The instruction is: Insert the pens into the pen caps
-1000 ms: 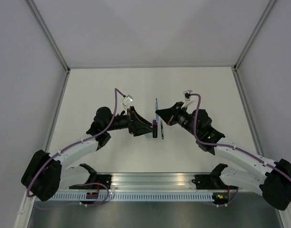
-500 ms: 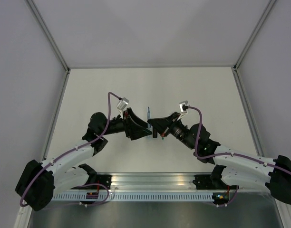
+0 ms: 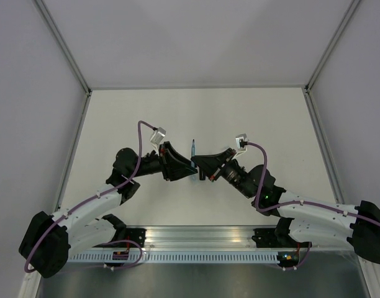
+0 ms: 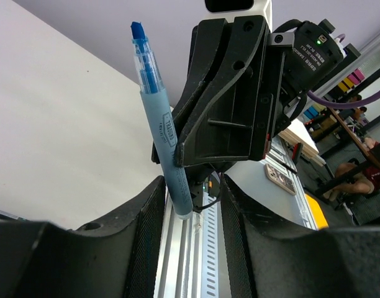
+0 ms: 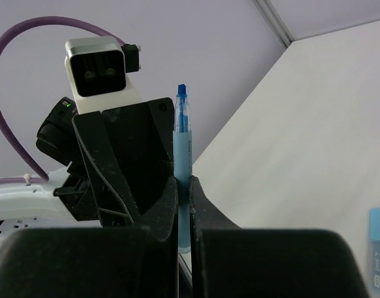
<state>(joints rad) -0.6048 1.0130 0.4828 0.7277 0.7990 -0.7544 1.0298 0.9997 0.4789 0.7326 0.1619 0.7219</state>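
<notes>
Since the two have converged, right tool (image 5: pixel 184 186) clamps the light-blue highlighter (image 5: pixel 182 146) upright. Left tool (image 4: pixel 193 186), jaws narrowing yet apart, straddles its lower end; capping pending.

The left claw (image 4: pixel 193 186) and right claw (image 5: pixel 184 186) nearer together, the left narrower around the light-blue highlighter (image 4: pixel 159 118).

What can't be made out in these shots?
Top view: whatever lies beneath the left hand and right hand is covered.
Right wrist view: light-blue plastic piece cut off by the right edge; cap or pen unclear.
Right wrist view: lower end of the chunky light-blue highlighter hidden between the right hand's fingers.
</notes>
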